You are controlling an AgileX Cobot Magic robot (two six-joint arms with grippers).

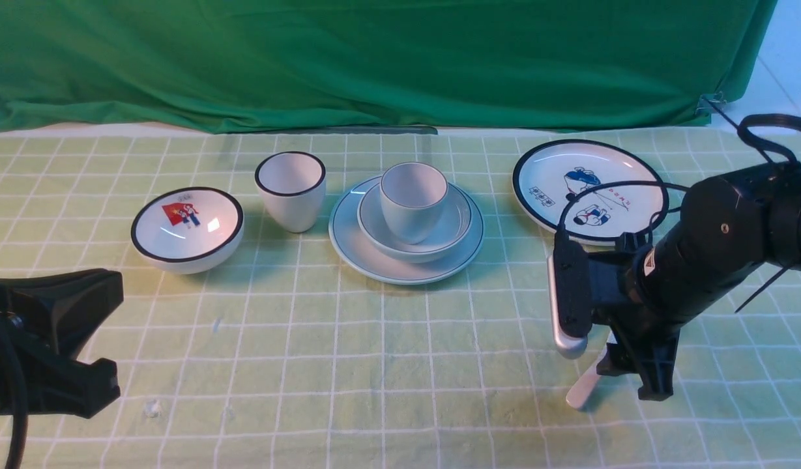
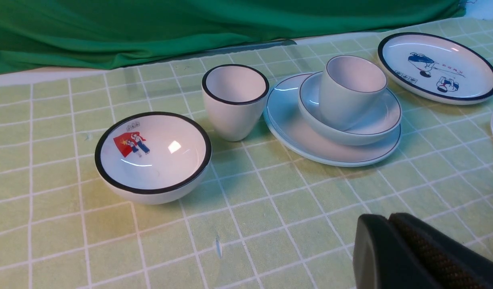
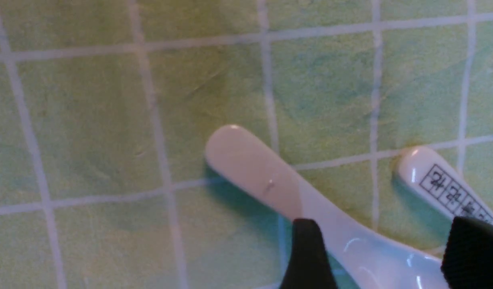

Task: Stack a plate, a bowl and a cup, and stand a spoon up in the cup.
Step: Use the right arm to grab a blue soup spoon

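Mid-table stands the pale plate with the thin-rimmed bowl on it and the handleless cup upright inside the bowl. The plain white spoon lies flat on the checked cloth at the front right, and its handle end sticks out below my right arm. My right gripper hangs open just above the spoon, one finger on each side of it near where the handle widens; neither finger is pressed on it. My left gripper is shut and empty, raised at the front left.
A second white spoon with printed characters lies close beside the plain one. A black-rimmed picture bowl and a black-rimmed cup stand left of the stack. A cartoon plate sits at the back right, and a green curtain hangs behind.
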